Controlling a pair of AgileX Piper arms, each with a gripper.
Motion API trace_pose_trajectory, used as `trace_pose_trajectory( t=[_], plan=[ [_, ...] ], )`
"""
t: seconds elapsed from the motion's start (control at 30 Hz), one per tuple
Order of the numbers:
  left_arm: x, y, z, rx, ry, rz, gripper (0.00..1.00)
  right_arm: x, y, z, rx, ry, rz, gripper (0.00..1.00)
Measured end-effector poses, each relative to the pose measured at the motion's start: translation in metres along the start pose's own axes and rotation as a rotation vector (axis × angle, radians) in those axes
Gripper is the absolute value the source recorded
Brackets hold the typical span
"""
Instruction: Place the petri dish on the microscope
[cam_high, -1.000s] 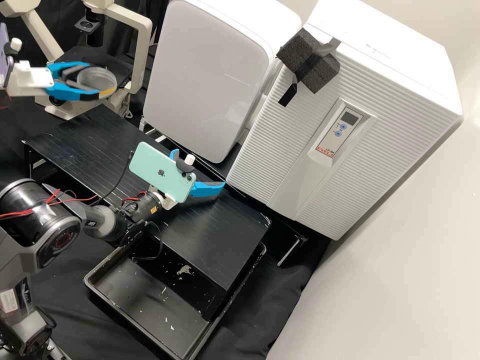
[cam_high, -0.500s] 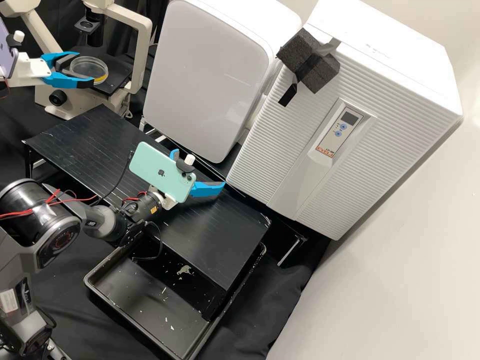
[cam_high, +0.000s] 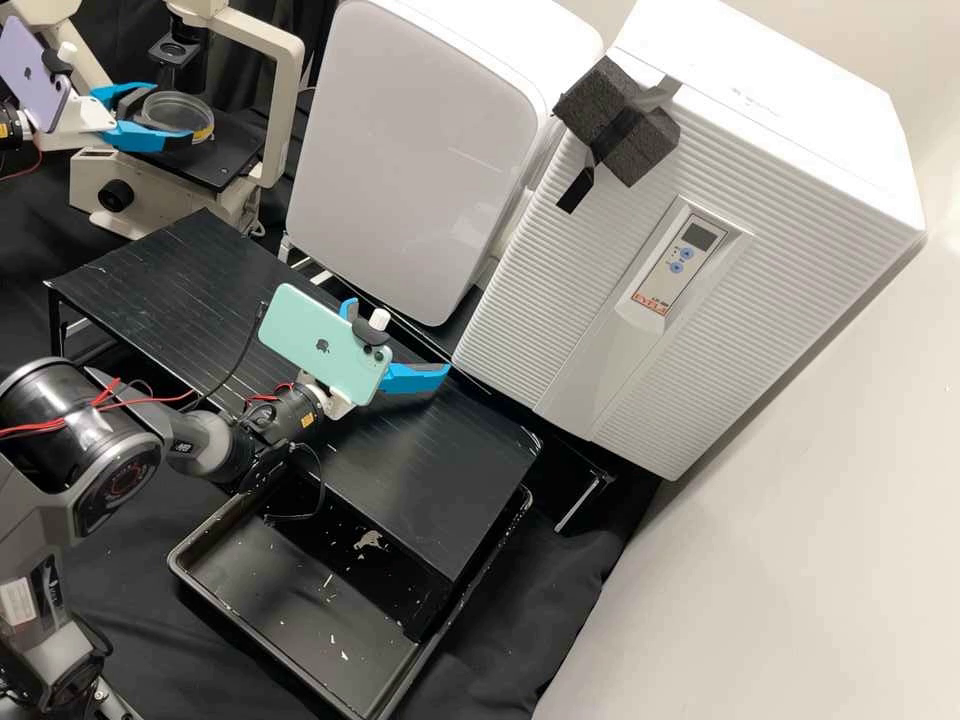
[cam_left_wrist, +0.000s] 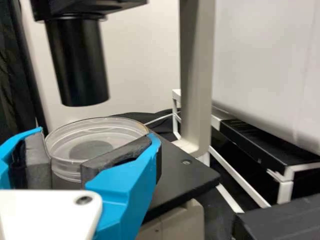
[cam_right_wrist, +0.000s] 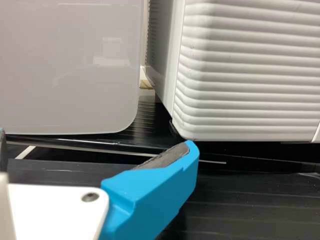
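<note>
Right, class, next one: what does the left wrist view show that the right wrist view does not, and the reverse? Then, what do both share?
Left wrist view: petri dish gripped by the left claw, black microscope stage and black tube.
Right wrist view: ribbed white cabinet and open right claw.
Both: blue fingers, a pale appliance panel and black surfaces.

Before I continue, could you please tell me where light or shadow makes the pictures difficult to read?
High view: pale sheen streaks the black shelf; left wrist view: glints along the clear rim of the petri dish, and the microscope's black tube nearly loses its detail; right wrist view: faint reflections on the glossy white panel.
</note>
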Motion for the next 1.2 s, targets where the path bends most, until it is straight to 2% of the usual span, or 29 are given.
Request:
trace_pose_trajectory(
  t=[0.33,0.87,0.9,1.2],
  plan=[
    [0.01,-0.018,-0.007,-0.036,0.014,-0.05,0.0,0.0,0.0,0.0,0.0,0.0,0.0,1.0],
    [0.023,-0.018,-0.012,-0.061,0.034,-0.03,0.0,0.0,0.0,0.0,0.0,0.0,0.0,1.0],
    [0.023,-0.018,-0.012,-0.065,0.037,-0.031,1.0,0.0,0.0,0.0,0.0,0.0,0.0,1.0],
    [0.023,-0.018,-0.012,-0.064,0.036,-0.029,1.0,0.0,0.0,0.0,0.0,0.0,0.0,1.0]
  ],
)
